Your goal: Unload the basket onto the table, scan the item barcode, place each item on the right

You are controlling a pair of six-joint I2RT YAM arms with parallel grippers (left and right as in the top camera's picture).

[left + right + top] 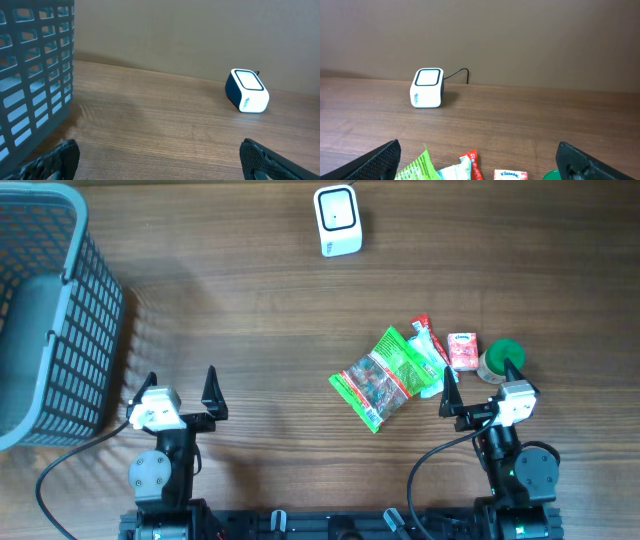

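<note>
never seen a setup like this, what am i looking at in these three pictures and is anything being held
These are two robot arms at a wooden table. One picture looks down from above; the other two come from cameras on each wrist, looking forward past the fingers. The left end effector and the right end effector are both open and hold nothing. On the table lie a white barcode scanner, a grey basket, and a cluster of items: a green snack bag, a small tissue pack and a green-lidded jar.

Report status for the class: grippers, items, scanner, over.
Left gripper open, empty. Right gripper open, empty, beside item pile. Green snack bag untouched on table. Scanner at far edge, path clear.
</note>
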